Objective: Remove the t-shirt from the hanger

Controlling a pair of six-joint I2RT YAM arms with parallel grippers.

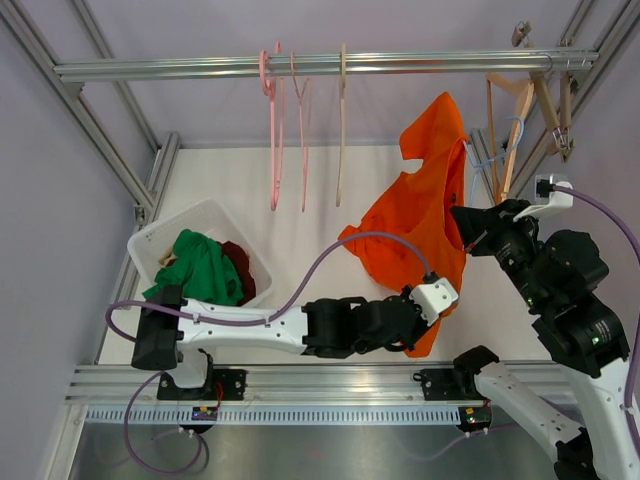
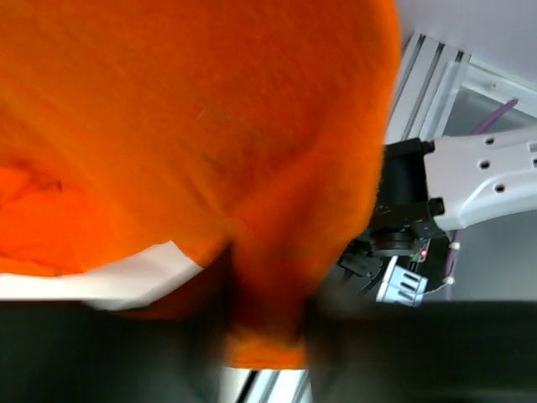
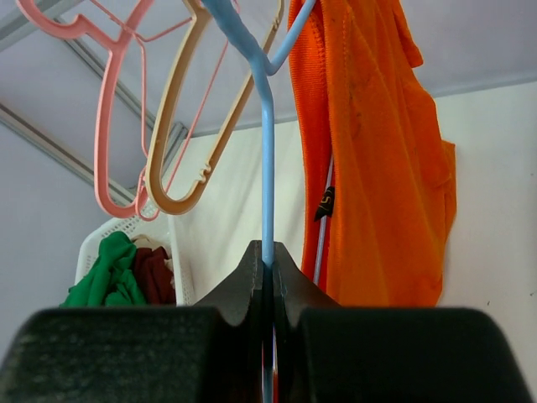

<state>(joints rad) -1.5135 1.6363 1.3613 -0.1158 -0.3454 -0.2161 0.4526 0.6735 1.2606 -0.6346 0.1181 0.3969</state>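
Your right gripper is pressed together on the thin bar of the blue hanger. Your left gripper is blurred, but it looks pinched on the lower hem of the orange t-shirt. The shirt hangs by the table's right edge, toward the far-right corner, with its top draped on that hanger. If you drag the hem toward the near edge while the neck is caught, I judge the bar could twist out of the right fingers, or the cloth could slip from the left. Count one t-shirt, one blue hanger, two pink hangers and one beige hanger on the rail. I can't count the wooden hangers. One white basket sits by the left edge.
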